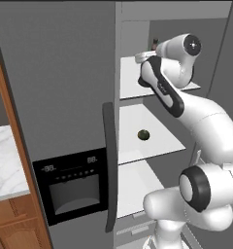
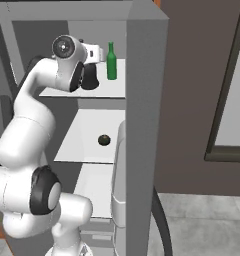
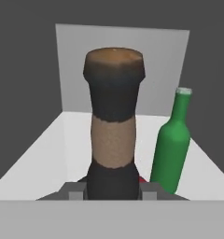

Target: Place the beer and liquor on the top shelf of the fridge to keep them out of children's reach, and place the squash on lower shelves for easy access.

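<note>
The beer is bright green, at upper centre of the right base view. The liquor is dark brown-black with a tan speckled band on its neck. The squash is very dark green. The fridge is grey, with white shelves and a black dispenser panel.

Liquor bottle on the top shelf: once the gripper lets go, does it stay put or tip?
Probably stays: the liquor bottle has a wide squat body and stands upright on the flat top shelf. It looks rigid like glass, so likely stiff and slippery. The gripper is shut on its thin neck, so pulling away skewed could rock it toward the beer beside it.
</note>
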